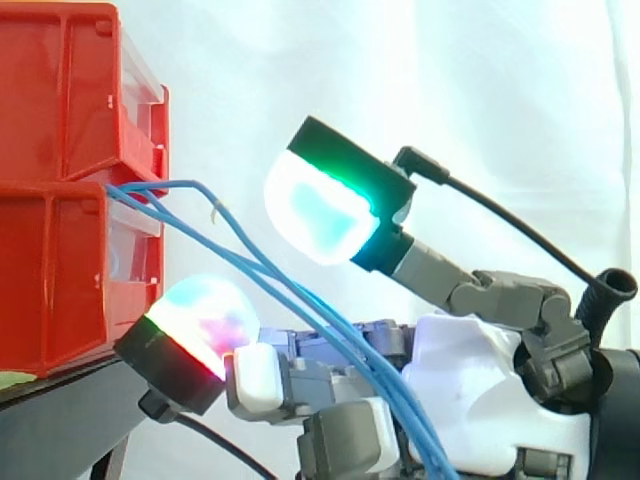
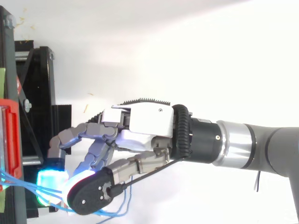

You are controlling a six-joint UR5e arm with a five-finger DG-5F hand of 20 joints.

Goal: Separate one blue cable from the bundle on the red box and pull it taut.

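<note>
1. The hand reaches in from the right toward the stacked red bins, which sit on the black stand before the white curtain.
2. The bundle of blue cables leaves the seam between the upper and lower bin. It slopes down and to the right, across the front of the palm, to the bottom edge of the side view.
3. Near the bin one strand arcs a little higher than the others. Further down the strands run close together.
4. Hand state: partly open, with nothing pinched. The upper pad glows green-cyan above the bundle. A lower pad glows red-magenta below it, just beside the lower bin's corner. The cables pass through the gap between the two pads.
5. Top view: the hand has gently bent fingers, and its glowing tips lie over the blue cables near the bin's edge. The arm enters from the right.
</note>
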